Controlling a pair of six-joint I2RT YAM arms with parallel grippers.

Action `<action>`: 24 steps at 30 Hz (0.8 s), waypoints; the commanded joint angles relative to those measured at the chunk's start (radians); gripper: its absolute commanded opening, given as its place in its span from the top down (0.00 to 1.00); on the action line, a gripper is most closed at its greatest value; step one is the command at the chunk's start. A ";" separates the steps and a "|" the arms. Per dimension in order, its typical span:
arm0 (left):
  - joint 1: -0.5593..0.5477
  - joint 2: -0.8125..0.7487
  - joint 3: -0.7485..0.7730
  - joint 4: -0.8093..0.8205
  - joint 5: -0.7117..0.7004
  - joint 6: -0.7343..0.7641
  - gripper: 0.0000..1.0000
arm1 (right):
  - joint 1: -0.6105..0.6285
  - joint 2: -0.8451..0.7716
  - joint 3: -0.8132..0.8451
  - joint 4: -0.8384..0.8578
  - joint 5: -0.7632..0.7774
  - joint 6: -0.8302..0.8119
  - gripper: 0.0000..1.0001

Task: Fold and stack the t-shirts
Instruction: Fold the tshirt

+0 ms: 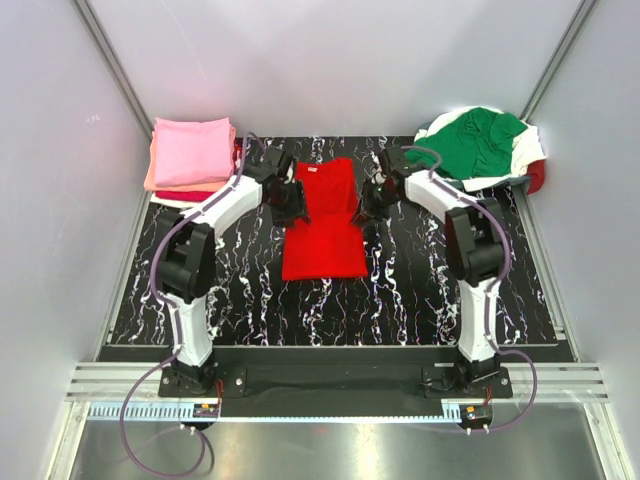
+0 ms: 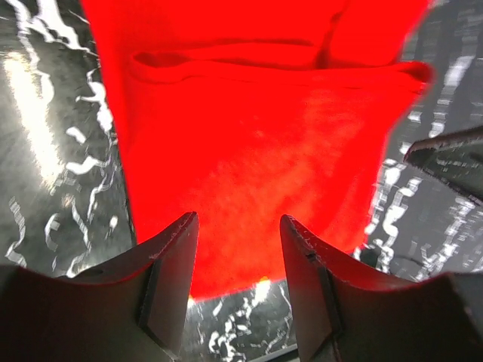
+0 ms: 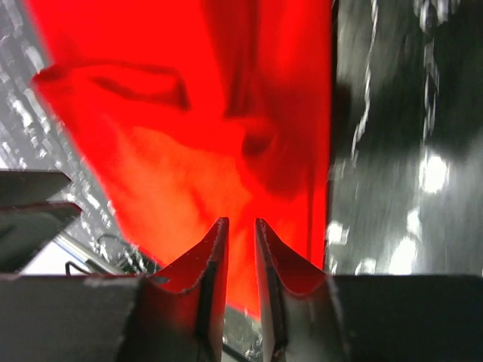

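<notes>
Folding is standing halfway: the stack (image 1: 192,152) is sitting far left, the red shirt (image 1: 322,225) is lying half-folded on the worktop (image 1: 420,290), and the green and white shirts (image 1: 480,140) are waiting far right. The left claw (image 2: 238,222) is hanging open; the right claw (image 3: 241,222) is slightly open.

White veins streak the black table (image 1: 400,290) under the bright red t-shirt (image 1: 322,225), pink t-shirt (image 1: 190,148) and green t-shirt (image 1: 480,140).

The left gripper (image 2: 238,226) stands with its jaws apart, nothing between them; just beyond the tips a bright red t-shirt (image 2: 256,151) lies on the black, white-veined table (image 2: 53,151), a hemmed fold crossing it; a dark angular piece (image 2: 453,162) juts in at right.
</notes>
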 commanded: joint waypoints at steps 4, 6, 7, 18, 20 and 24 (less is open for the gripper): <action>0.010 0.118 0.081 0.044 0.027 0.029 0.49 | -0.004 0.190 0.197 -0.005 -0.056 -0.036 0.75; 0.013 0.147 0.090 0.031 0.012 0.035 0.49 | -0.009 0.219 0.211 0.006 -0.071 -0.030 0.75; 0.016 0.172 0.086 0.026 0.004 0.037 0.49 | -0.012 0.245 0.216 0.004 -0.076 -0.028 0.75; 0.024 0.074 0.084 -0.035 -0.085 0.066 0.50 | -0.024 0.154 0.308 -0.065 -0.174 -0.073 0.72; 0.024 0.063 0.118 -0.048 -0.094 0.076 0.49 | -0.029 0.172 0.380 -0.047 -0.255 -0.048 0.72; 0.024 0.095 0.161 -0.078 -0.083 0.084 0.49 | -0.052 0.296 0.503 0.022 -0.352 0.050 0.72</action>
